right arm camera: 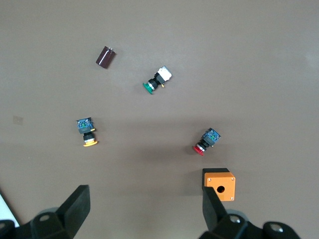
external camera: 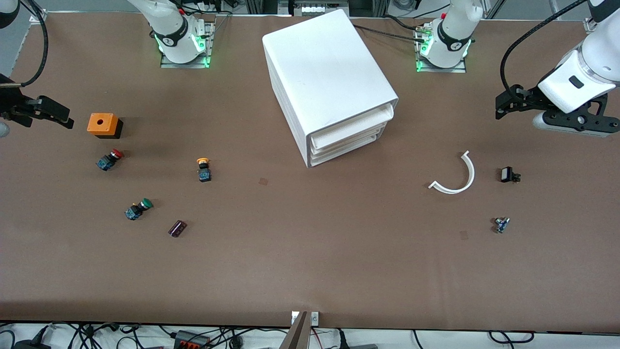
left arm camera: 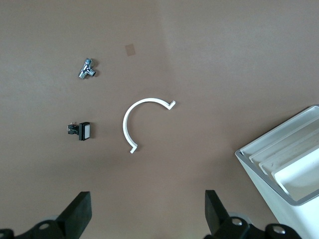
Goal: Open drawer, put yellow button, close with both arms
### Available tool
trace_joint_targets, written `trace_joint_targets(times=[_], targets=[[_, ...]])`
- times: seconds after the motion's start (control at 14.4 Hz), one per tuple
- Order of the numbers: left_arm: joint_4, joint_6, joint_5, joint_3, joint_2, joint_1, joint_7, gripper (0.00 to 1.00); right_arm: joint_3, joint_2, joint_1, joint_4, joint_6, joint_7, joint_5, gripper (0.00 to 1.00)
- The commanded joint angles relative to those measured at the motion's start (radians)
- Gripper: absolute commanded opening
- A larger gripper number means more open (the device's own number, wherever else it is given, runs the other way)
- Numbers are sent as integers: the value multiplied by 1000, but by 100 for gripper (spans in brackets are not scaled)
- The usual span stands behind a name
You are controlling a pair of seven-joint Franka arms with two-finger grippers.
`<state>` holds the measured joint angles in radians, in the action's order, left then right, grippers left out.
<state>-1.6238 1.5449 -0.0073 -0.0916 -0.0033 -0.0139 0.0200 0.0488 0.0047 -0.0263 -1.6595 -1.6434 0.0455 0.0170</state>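
The white cabinet [external camera: 329,77] stands mid-table, near the arm bases. Its top drawer [external camera: 351,127] is pushed in, level with the two below; it also shows in the left wrist view [left arm camera: 301,179]. The yellow button [external camera: 203,169] lies on its side on the table toward the right arm's end, and shows in the right wrist view [right arm camera: 87,133]. My right gripper [external camera: 58,116] is open and empty in the air beside an orange box [external camera: 102,124]. My left gripper [external camera: 503,103] is open and empty above bare table at the left arm's end.
A red button [external camera: 110,159], a green button [external camera: 138,209] and a dark cylinder [external camera: 177,228] lie near the yellow one. A white curved strip [external camera: 457,177], a small black switch [external camera: 508,175] and a metal fitting [external camera: 501,224] lie toward the left arm's end.
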Motion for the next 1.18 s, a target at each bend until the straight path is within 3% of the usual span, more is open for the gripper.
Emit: trace_joint_targets(times=[0.0,0.63,0.84,1.11], targets=[[19,-20,-14,0,3,3,18,100,-7,-17,-11,-16,2,14,0,100],[21,-20,-14,0,23,5,9,100,-7,-18,-6,-16,-4,14,0,100],[39,-75,-20,0,57,0,14,100,-9,-18,-6,-17,2,14,1,100],[67,-166,-152,1,83,8,21,100,-9,-18,-7,-17,1,14,8,100]])
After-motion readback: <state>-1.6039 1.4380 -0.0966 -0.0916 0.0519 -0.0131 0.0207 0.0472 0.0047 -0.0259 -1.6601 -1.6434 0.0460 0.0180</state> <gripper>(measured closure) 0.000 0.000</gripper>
